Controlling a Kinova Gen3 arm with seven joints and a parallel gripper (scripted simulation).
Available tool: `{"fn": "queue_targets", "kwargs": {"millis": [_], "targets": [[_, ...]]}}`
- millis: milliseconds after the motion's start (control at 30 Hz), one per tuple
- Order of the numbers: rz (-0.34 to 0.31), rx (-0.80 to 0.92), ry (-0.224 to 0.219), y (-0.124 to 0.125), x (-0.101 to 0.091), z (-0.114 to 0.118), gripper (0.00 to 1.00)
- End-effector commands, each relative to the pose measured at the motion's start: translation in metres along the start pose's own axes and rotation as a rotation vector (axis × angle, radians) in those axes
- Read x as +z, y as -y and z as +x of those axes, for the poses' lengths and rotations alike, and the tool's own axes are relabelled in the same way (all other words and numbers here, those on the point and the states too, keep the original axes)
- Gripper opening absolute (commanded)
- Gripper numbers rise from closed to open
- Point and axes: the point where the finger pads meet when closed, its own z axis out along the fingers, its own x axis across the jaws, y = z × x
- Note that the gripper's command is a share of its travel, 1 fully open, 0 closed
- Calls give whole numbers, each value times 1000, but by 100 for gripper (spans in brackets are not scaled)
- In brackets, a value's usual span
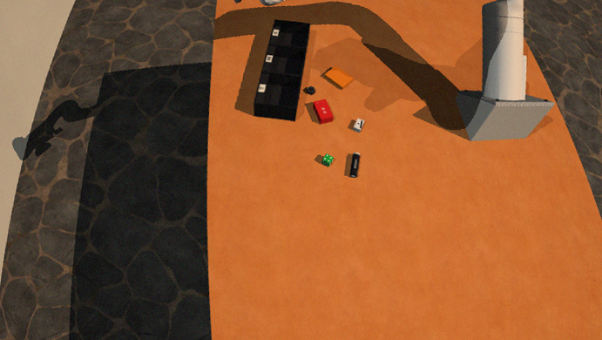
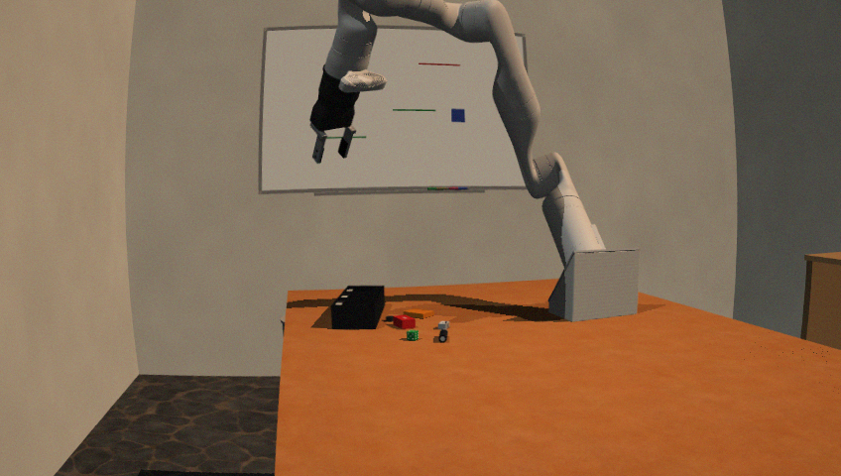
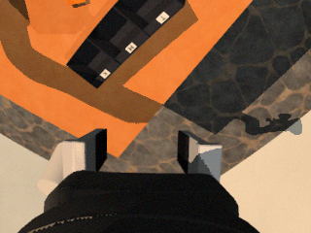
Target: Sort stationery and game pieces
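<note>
One pen (image 1: 354, 165), one die (image 1: 327, 159)

Smooth white arm (image 2: 519, 100) on a grey block base (image 2: 599, 284), black wrist, grey fingers (image 2: 318, 147).

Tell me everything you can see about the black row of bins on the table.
The black bins form one long, dark, matte-looking block of three open-topped compartments in a row. Each carries a small white label; the letters are too small to read. It stands upright and flat on the orange table, near its edge. The compartments look empty. Nothing else touches it.
</note>
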Motion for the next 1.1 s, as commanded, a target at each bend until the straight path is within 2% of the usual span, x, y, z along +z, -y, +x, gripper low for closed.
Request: {"fn": "queue_targets", "kwargs": {"millis": [0, 533, 567, 1000, 1067], "targets": [[0, 1, -2, -1, -1, 0, 100], [0, 1, -2, -1, -1, 0, 100], [0, 1, -2, 5, 5, 1, 31], [0, 1, -2, 74, 86, 21, 31], [0, 1, -2, 76, 87, 22, 31]]}}
